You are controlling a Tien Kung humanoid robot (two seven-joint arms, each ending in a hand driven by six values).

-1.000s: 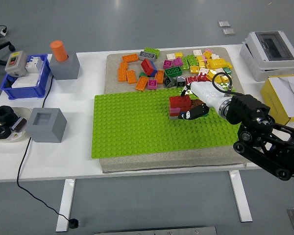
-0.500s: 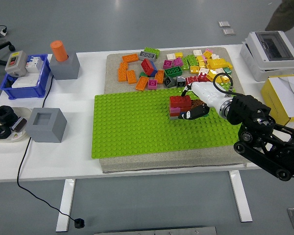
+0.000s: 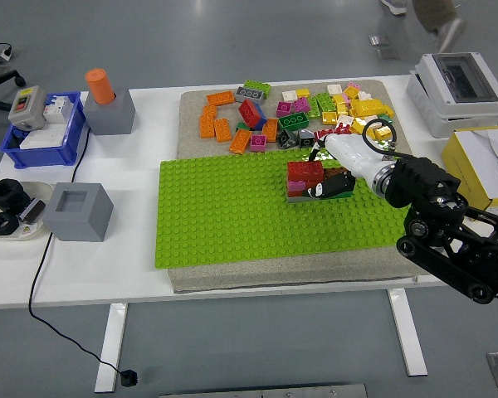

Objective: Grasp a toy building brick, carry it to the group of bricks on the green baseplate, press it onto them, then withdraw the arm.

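Observation:
The green baseplate [image 3: 224,215] lies at the middle of the table. A small group of bricks [image 3: 302,177] stands on its upper right part: red on top, pink and grey below. My right hand [image 3: 325,184], white with black fingers, comes in from the right and rests against the right side of the group. Its fingers are curled around a dark red brick [image 3: 337,175] that sits tight beside the group. A pile of loose bricks [image 3: 290,112] in orange, yellow, pink, green and grey lies on the mat behind the baseplate. The left arm is out of view.
A grey block [image 3: 80,211] and a dish with black rings [image 3: 8,211] are at the left. A blue bin [image 3: 41,133] and a grey holder with an orange cylinder [image 3: 108,104] stand at the back left. A grey box [image 3: 456,91] and a yellow box [image 3: 485,166] are at the right.
My right hand has shifted slightly up and to the right at the brick group, still holding the dark red brick. A person's legs have come into view at the far top right.

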